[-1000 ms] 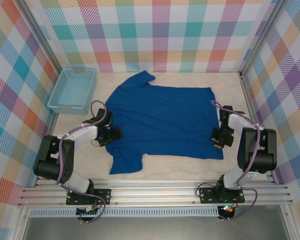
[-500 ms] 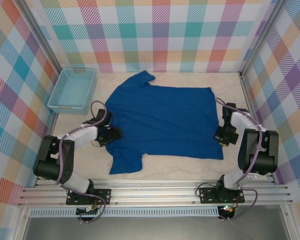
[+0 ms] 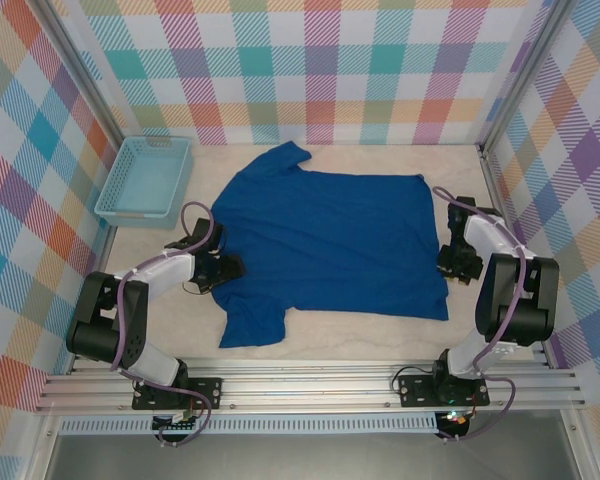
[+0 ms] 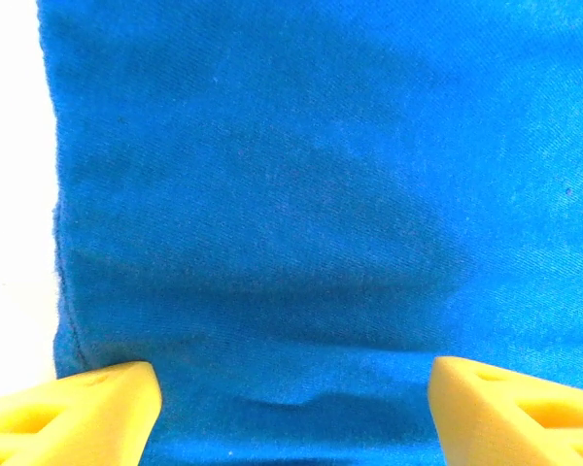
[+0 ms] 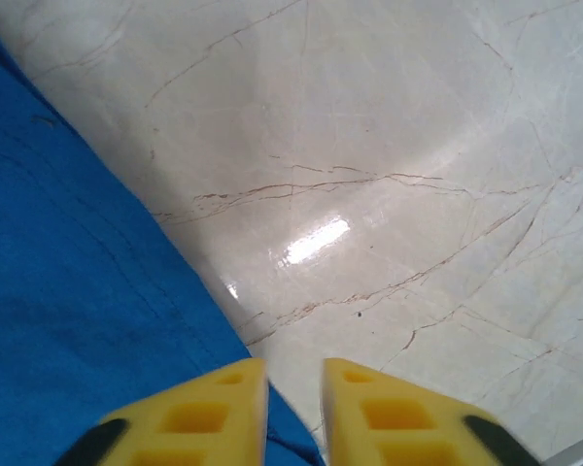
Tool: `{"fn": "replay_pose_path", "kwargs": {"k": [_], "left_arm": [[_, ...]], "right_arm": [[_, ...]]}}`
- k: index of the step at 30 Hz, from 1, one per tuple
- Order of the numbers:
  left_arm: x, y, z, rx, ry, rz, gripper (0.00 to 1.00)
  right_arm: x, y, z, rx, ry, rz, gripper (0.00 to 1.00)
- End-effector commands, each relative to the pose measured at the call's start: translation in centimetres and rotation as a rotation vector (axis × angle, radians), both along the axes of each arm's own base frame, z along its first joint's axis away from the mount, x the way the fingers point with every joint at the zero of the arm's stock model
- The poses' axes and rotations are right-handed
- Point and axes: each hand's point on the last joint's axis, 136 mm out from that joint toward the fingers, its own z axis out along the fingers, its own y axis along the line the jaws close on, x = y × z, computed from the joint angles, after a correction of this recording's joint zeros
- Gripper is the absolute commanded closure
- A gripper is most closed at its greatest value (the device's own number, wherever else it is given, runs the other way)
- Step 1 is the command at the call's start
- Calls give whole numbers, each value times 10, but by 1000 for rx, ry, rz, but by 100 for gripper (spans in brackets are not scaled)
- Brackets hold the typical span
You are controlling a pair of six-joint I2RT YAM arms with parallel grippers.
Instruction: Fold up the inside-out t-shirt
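The inside-out t-shirt (image 3: 325,240) lies spread flat on the table, royal blue, with one sleeve toward the back left and one toward the front left. My left gripper (image 3: 225,268) hovers over its left side by the front sleeve. In the left wrist view the left gripper (image 4: 293,408) is wide open, with smooth blue cloth (image 4: 301,194) beneath and nothing pinched. My right gripper (image 3: 452,264) sits at the shirt's right hem. In the right wrist view the right gripper (image 5: 294,388) stands a narrow gap open, and the hem edge (image 5: 68,320) lies under its left finger (image 5: 209,413).
A light blue mesh basket (image 3: 145,180) stands at the back left against the wall. Bare marbled tabletop (image 5: 389,146) runs along the shirt's right side and in front of it (image 3: 380,335). Checked walls close in the left, back and right sides.
My right gripper has slid right and slightly back along the hem, and its jaws have parted from shut. The left arm and the shirt have stayed put.
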Motion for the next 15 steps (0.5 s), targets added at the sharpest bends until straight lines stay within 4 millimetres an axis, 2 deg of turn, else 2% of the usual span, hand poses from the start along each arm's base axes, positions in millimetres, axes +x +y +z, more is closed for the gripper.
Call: {"fn": "replay_pose_path", "kwargs": {"k": [1, 3, 5, 10, 15], "left_arm": [[-22, 0, -19, 11, 76, -24, 25], [-21, -1, -15, 8, 71, -22, 25], [-20, -2, -9, 1, 62, -25, 25], [-15, -10, 20, -51, -2, -38, 25], [-23, -19, 36, -100, 6, -62, 25]], "right_arm": [[-5, 0, 4, -22, 43, 26, 70], [-3, 9, 7, -5, 31, 49, 67], [1, 28, 12, 29, 8, 93, 67], [5, 102, 8, 244, -34, 180, 66], [12, 161, 5, 334, -67, 352, 62]]}}
